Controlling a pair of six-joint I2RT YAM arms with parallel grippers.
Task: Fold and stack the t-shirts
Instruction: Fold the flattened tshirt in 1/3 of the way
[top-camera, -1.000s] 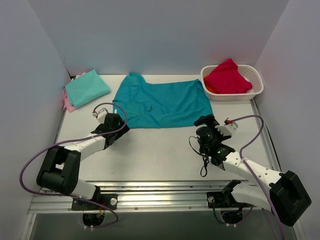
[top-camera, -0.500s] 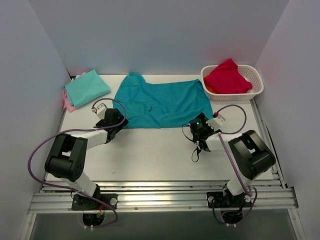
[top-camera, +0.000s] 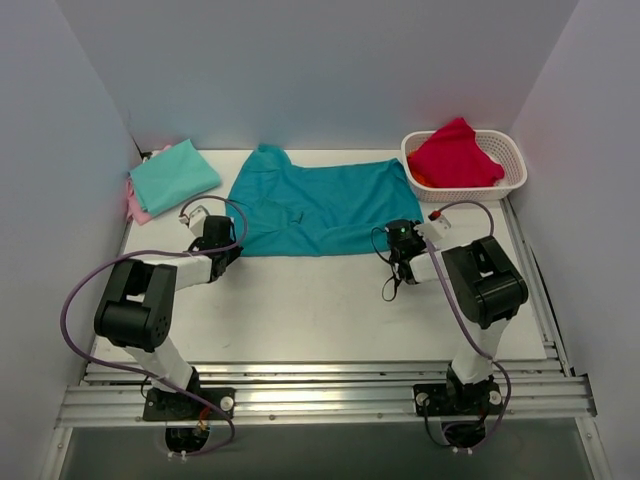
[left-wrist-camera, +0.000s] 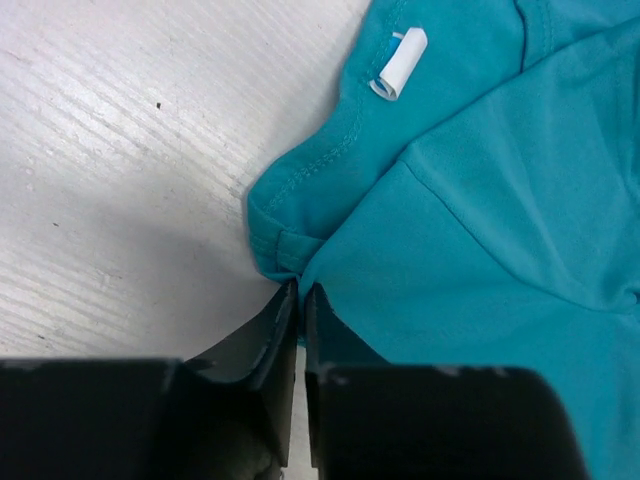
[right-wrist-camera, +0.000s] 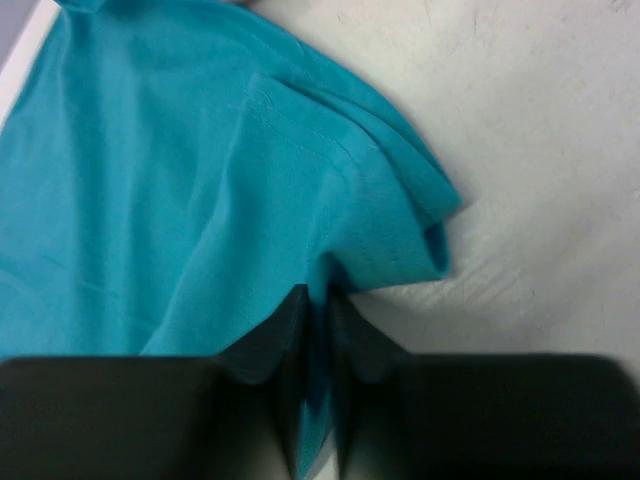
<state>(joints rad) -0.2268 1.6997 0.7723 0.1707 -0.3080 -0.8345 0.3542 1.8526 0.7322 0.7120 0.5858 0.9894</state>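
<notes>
Left fingers (left-wrist-camera: 262, 350) are pinching the teal t-shirt (top-camera: 320, 205) at its near-left corner, right fingers (right-wrist-camera: 268, 345) are pinching its near-right corner; shirt is lying spread on the tabletop (top-camera: 320, 300).

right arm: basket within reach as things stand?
Probably yes: nothing stands between the right gripper and the basket, but it is shut on the teal shirt and would drag that along.

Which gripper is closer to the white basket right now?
Right. The right gripper pinches the teal t-shirt's near edge just in front of the basket, slightly to its left. The left gripper pinches the same edge at the shirt's opposite end.
</notes>
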